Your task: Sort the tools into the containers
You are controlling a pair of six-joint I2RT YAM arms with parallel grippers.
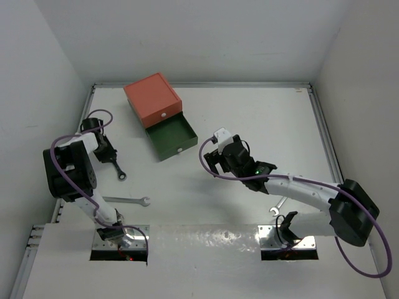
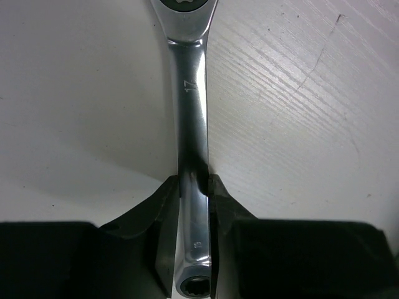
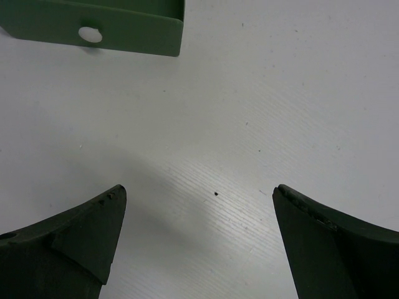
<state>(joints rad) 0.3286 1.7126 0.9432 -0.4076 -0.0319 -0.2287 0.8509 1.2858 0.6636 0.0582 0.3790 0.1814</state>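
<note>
Even, diffuse light from above keeps the white surface (image 1: 262,124) bright, with only soft shadows. Well to the near side of the green drawer (image 1: 171,138), a mottled glare patch shines. Up close the wrench (image 2: 190,124) mirrors highlights and dark streaks; the right end effector (image 3: 199,187) looks dark, its fingers (image 3: 68,249) slightly soft.

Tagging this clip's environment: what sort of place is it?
Probably a robot lab test cell: a white table enclosed by plain white walls, with just a drawer box and wrenches as props.

Green drawer (image 1: 169,138) pulled out, top open; bare table (image 1: 262,118) between it and right hand (image 1: 213,164).
</note>
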